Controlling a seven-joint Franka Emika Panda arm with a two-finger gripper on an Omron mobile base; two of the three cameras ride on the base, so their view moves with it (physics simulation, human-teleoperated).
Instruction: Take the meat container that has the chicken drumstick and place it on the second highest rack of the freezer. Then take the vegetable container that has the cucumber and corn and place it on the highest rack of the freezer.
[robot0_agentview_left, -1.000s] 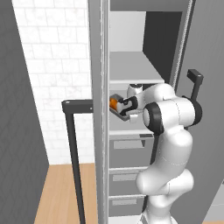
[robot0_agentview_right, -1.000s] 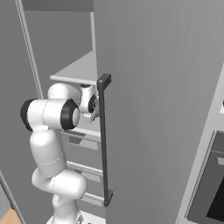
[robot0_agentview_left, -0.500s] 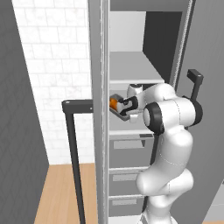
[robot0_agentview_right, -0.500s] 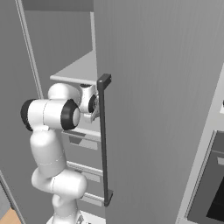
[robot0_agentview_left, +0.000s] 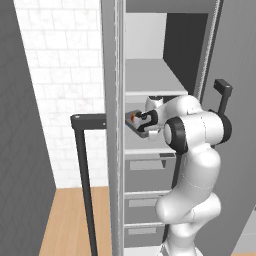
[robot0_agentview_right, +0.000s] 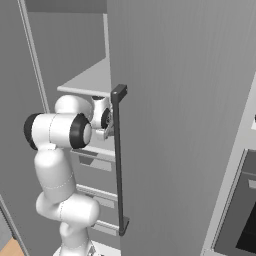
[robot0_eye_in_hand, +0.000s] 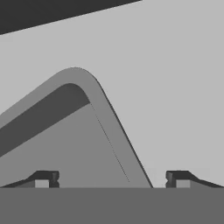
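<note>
The meat container (robot0_agentview_left: 137, 126), a shallow grey tray, sits at the front of the freezer's (robot0_agentview_left: 165, 60) second shelf level, with the orange-brown chicken drumstick (robot0_agentview_left: 132, 116) in it. My gripper (robot0_agentview_left: 146, 121) is right at the tray's near edge, jaws open. In the hand view the tray's rounded rim corner (robot0_eye_in_hand: 85, 85) lies between the spread fingertips (robot0_eye_in_hand: 43, 178) without touching them. The highest rack (robot0_agentview_left: 156, 92) is the pale plate just above. From the right base view the gripper (robot0_agentview_right: 106, 120) is half hidden by the door handle. The vegetable container, cucumber and corn are out of view.
The open grey freezer door (robot0_agentview_right: 190, 125) with its long dark handle (robot0_agentview_right: 119, 160) stands close to the right of the arm. Another dark bar handle (robot0_agentview_left: 84, 175) stands at the left. Pale drawers (robot0_agentview_left: 149, 202) sit below the shelves. An oven (robot0_agentview_right: 246, 215) is at far right.
The fingers have spread wide and let go of the meat container. The arm has stayed where it was, but the tray has shifted a little.
</note>
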